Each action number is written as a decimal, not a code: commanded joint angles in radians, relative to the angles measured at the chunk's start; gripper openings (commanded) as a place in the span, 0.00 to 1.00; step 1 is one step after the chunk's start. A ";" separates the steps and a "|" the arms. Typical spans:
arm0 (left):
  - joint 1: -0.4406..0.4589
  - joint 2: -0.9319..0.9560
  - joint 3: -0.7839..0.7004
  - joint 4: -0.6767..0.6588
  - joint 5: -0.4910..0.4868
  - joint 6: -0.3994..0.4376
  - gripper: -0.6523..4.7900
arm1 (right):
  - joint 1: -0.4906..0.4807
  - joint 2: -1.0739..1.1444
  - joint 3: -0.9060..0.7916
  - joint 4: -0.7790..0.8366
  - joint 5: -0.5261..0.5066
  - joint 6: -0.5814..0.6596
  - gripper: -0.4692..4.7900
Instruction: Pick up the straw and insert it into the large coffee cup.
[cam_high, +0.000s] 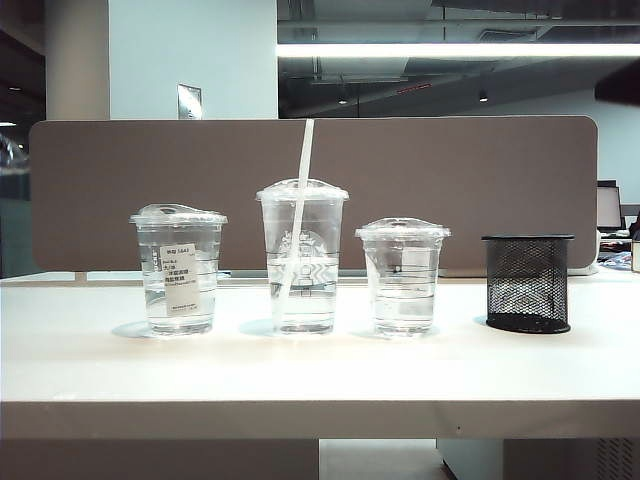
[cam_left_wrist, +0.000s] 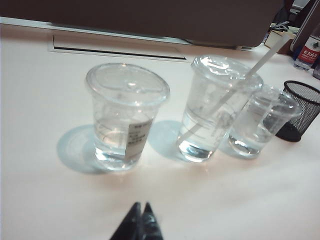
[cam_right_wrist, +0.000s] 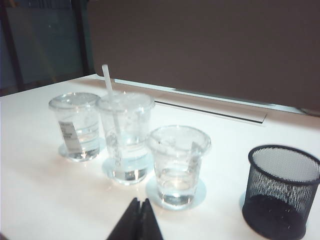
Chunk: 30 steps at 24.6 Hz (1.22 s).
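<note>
On the worktop, places given from the large coffee cup:
Labelled cup: just to the left of the large coffee cup, apart from it; part full of clear liquid, so a knock could spill it.
Left claw: in the air, out to the left, well short of the large coffee cup; tips pressed together, nothing in them.
Large coffee cup: middle of the row, domed lid on, liquid inside.
Straw: already through the lid of the large coffee cup, leaning, upper end high above the dome. Judged: the insertion looks done.
Risk at the straw: an arm sweeping past could catch the tall free end and lever the cup over.
Short cup: just to the right, apart; the same spill hazard.
Right claw: in the air, out at the far right; tips together, holding nothing.
Mesh pen holder: farthest right, well apart; light, easily shoved.
</note>
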 joint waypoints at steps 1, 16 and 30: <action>-0.001 0.000 -0.038 0.021 0.000 0.002 0.11 | 0.001 -0.023 -0.038 -0.010 -0.001 0.004 0.08; -0.001 -0.001 -0.125 0.024 0.007 -0.049 0.11 | 0.001 -0.027 -0.038 -0.275 -0.005 0.004 0.09; 0.199 -0.309 -0.126 -0.142 -0.003 0.183 0.11 | 0.001 -0.027 -0.038 -0.274 0.002 0.004 0.09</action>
